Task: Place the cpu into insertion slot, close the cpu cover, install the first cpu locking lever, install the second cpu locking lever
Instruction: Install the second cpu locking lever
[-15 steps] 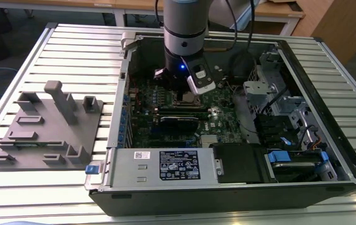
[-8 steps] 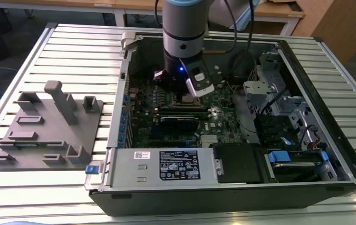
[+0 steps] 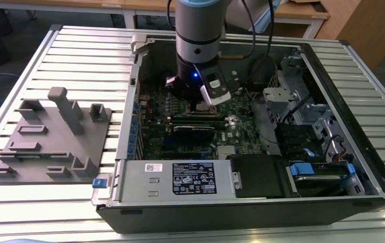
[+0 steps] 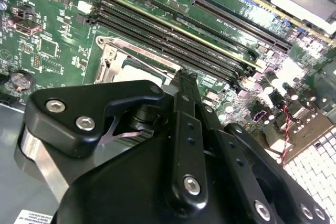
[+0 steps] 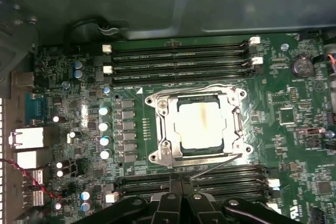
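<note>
An open desktop computer case (image 3: 354, 202) lies on its side on a slatted metal bench (image 3: 77, 45), and a robot arm (image 3: 198, 35) reaches straight down into it. In the exterior view the pincer (image 3: 214, 104) hangs low over the green motherboard (image 3: 236, 134), just above the insertion slot (image 3: 196, 107). In the first wrist view the cpu (image 5: 202, 125) sits flat in the insertion slot (image 5: 157, 100), its pale silver-tan top showing through the square window of the cpu cover (image 5: 167, 129), which lies closed down over it. A thin wire locking lever (image 5: 210, 169) angles out from the socket's edge toward the pincer (image 5: 181, 192), whose black fingertips (image 5: 171, 195) meet close together with nothing between them, right beside that lever; whether they touch it cannot be told. Long black memory slots (image 5: 178, 59) run along both sides of the socket. In the second wrist view the pincer (image 4: 184, 80) stands at the socket's rim. To the exterior view's left, a grey fixture block (image 3: 50, 142) rests on the bench. A grey power supply box (image 3: 176, 178) fills the case's near edge.
</note>
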### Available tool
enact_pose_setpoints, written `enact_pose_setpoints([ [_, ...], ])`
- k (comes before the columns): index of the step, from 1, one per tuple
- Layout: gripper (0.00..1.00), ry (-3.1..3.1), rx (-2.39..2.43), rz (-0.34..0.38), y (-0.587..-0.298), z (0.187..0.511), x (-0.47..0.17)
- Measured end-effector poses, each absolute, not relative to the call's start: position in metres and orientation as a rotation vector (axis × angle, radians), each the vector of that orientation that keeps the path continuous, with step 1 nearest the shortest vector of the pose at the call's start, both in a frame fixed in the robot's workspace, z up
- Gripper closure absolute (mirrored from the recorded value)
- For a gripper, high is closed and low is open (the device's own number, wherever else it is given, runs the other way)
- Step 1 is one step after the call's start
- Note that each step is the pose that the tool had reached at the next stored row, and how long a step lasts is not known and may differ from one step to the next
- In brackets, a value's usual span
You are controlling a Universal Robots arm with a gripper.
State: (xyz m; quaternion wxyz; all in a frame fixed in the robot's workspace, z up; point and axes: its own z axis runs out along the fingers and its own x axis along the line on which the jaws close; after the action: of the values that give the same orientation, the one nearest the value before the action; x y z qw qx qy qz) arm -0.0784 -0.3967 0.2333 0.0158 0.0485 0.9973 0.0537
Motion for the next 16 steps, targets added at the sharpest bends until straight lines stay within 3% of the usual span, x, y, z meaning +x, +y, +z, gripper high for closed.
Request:
enact_pose_setpoints([
  [16,0.89,3.116,0.152,0.166,-0.398,0.222,-0.078],
])
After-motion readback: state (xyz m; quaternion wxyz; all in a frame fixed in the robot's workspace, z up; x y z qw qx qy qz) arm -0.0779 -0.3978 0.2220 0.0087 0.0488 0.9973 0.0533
